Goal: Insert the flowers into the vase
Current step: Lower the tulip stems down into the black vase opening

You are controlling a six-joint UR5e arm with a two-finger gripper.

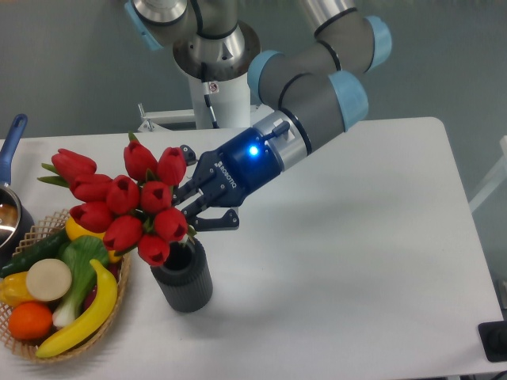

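Note:
The flowers [127,202], a bunch of glossy red tulip buds with green leaves, hang tilted to the left above the table. My gripper [192,215] is shut on their stems, which are hidden behind its fingers. The lowest bud sits right over the left rim of the vase [183,279], a small dark grey ribbed cylinder standing upright below the gripper. Whether any stem is inside the vase's mouth cannot be told. The leftmost buds reach out over the basket.
A wicker basket [117,305] of colourful fruit and vegetables stands at the left, touching distance from the vase. A blue-handled pot [9,170] sits at the far left edge. The robot's white base [215,87] is behind the table.

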